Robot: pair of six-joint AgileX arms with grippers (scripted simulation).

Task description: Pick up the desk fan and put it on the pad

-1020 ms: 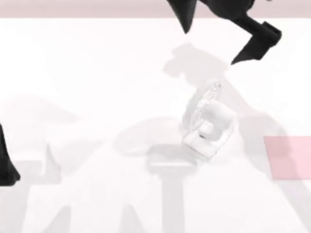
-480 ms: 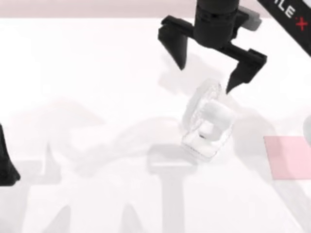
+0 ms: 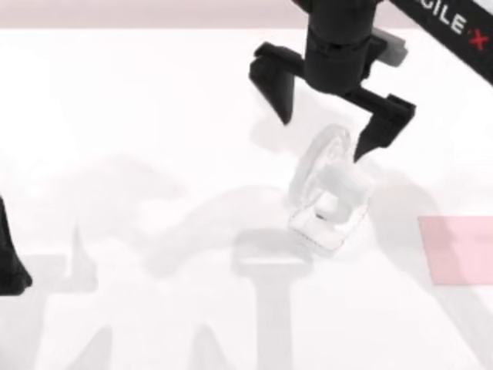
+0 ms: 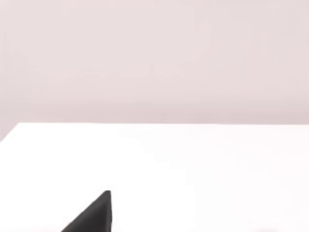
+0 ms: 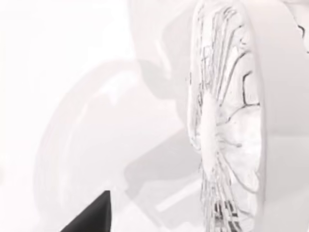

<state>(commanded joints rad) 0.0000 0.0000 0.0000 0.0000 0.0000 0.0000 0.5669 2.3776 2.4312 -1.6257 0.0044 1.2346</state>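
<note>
Right gripper (image 3: 322,132) has dropped closer since half-second back, fingers spread wide, straddling grille at 12 o'clock of desk fan (image 3: 330,199). Fan upright mid-table, ungrasped. Pad (image 3: 456,248) at 3 o'clock, bare. Grasp looks imminent. Left gripper (image 3: 11,262) parked at 9 o'clock edge, finger state unclear.

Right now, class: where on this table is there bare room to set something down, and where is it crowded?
Bare table runs from the parked left gripper at the left edge to the desk fan, and along the near edge. It is crowded right of centre: the open right gripper hangs over the fan. Only a narrow strip separates the fan from the pad.
</note>
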